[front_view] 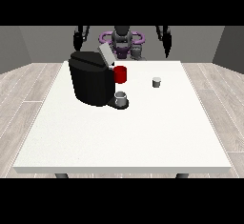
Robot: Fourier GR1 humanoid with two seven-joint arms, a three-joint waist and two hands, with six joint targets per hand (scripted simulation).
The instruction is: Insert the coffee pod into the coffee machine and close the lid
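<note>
Now hand at view's right (166, 44) is raised, holds nothing, fingers unclear; coffee pod (156, 82) sits well below/fwd of it. Should approach from above, then coffee machine (90, 77) w/ open lid (106, 55).

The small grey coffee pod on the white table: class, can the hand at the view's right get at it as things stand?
Probably yes. The small grey coffee pod stands alone on the white table, apart from the black coffee machine, with nothing between it and the raised hand at the view's right.

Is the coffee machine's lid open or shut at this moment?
Open. The grey lid is tilted up above the black coffee machine, and the coffee pod sits apart on the table.
</note>
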